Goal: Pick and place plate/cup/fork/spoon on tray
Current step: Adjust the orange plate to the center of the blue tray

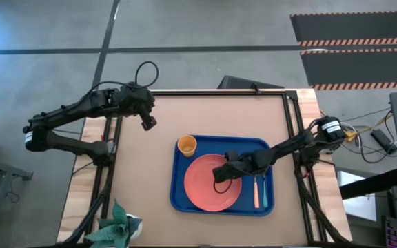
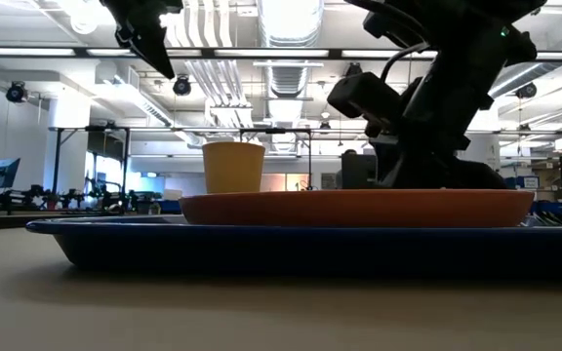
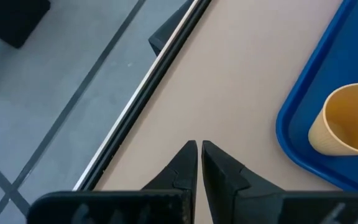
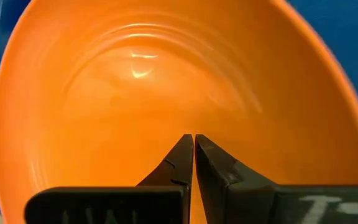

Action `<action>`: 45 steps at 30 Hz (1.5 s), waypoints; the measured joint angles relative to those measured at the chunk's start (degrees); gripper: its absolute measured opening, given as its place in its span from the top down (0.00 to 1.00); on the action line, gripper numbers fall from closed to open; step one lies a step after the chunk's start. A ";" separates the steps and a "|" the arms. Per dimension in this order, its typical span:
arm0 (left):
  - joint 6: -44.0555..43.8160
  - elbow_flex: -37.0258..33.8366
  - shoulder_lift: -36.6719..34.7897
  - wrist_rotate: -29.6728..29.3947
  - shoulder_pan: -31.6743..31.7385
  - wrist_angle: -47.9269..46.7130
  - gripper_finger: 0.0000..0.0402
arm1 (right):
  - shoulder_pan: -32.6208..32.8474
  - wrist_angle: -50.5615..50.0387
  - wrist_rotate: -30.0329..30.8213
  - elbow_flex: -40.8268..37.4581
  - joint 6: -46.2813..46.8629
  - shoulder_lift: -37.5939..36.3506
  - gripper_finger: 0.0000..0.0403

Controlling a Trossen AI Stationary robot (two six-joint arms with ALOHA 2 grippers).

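The blue tray [image 1: 178,196] lies on the table right of centre. On it rests the coral plate [image 1: 202,189], with the yellow cup [image 1: 187,145] upright in the tray's far left corner. The peach-handled fork [image 1: 256,195] and the teal-handled spoon [image 1: 263,184] lie side by side along the tray's right side. My right gripper [image 1: 219,178] is shut and slants down over the plate's right part. Its tips [image 4: 193,137] are close over the plate's inside [image 4: 135,106]. My left gripper [image 1: 148,124] is shut and empty, high above the bare table, left of the cup [image 3: 347,121]. My right gripper points its shut fingertips [image 4: 185,149] slanting down at the plate's inner surface [image 4: 191,124], coming from the table's right. I cannot tell whether they touch it. The plate lies flat on the tray.
A small green plant [image 1: 116,227] stands at the table's near left corner. Bare tabletop [image 1: 143,179] stretches left of the tray. The table's far edge with its dark frame [image 3: 148,81] lies beyond my left gripper.
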 joint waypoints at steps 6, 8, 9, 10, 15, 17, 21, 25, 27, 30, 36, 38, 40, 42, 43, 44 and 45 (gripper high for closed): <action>-0.07 0.00 -0.03 0.05 0.00 -0.03 0.98 | 0.04 -5.24 0.22 -0.04 -0.01 -2.59 0.98; -0.11 0.00 -0.04 0.11 0.00 -0.03 0.98 | 0.04 -8.48 0.22 -0.06 0.22 -3.35 0.98; -0.11 0.00 -0.04 0.14 0.00 -0.05 0.98 | 0.03 -9.55 0.21 -0.06 0.64 -3.72 0.98; -0.11 0.00 -0.04 0.18 0.00 -0.05 0.98 | 0.04 -10.69 0.17 -0.06 0.68 -4.32 0.98; -0.13 0.00 -0.07 0.36 0.00 -0.04 0.98 | 0.04 -15.00 0.24 -0.06 0.68 -6.76 0.98; -0.12 0.00 -0.07 0.42 0.00 -0.03 0.98 | 0.04 -16.28 0.24 -0.06 0.68 -7.71 0.98; -0.11 0.00 -0.07 0.56 0.00 -0.03 0.98 | 0.04 -18.53 0.25 -0.06 0.68 -9.17 0.98; -0.11 0.00 -0.07 0.57 0.00 -0.01 0.98 | 0.04 -19.22 0.24 -0.06 1.07 -9.81 0.98; -0.11 0.00 -0.09 0.57 0.00 -0.01 0.98 | 0.04 -18.89 0.06 -0.06 1.37 -9.78 0.98; -0.11 0.00 -0.09 0.57 0.00 0.03 0.98 | 0.26 -15.21 -0.66 -0.08 -0.44 -9.52 0.98; -0.11 0.00 -0.09 0.57 0.00 0.32 0.98 | 0.28 -13.66 -0.75 -0.08 -1.74 -8.22 0.98; -0.11 0.00 -0.09 0.56 0.00 0.37 0.98 | 0.28 -14.49 -0.79 -0.08 -1.52 -7.38 0.98; -0.11 0.00 -0.09 0.55 0.00 0.47 0.98 | 0.28 -15.09 -1.23 -0.08 -1.44 -6.64 0.98; -0.11 0.00 -0.09 0.55 0.00 0.57 0.98 | 0.28 -15.18 -1.40 -0.08 -1.41 -5.81 0.98; -0.11 0.00 -0.09 0.55 -0.01 0.67 0.98 | 0.28 -15.27 -1.75 -0.08 -1.41 -5.45 0.98; -0.11 0.00 -0.09 0.55 0.00 0.80 0.98 | 0.28 -15.29 -2.14 -0.10 -1.35 -5.20 0.98; -0.11 0.00 -0.09 0.63 0.00 1.01 0.98 | 0.28 -15.28 -2.74 -0.10 -0.99 -5.08 0.98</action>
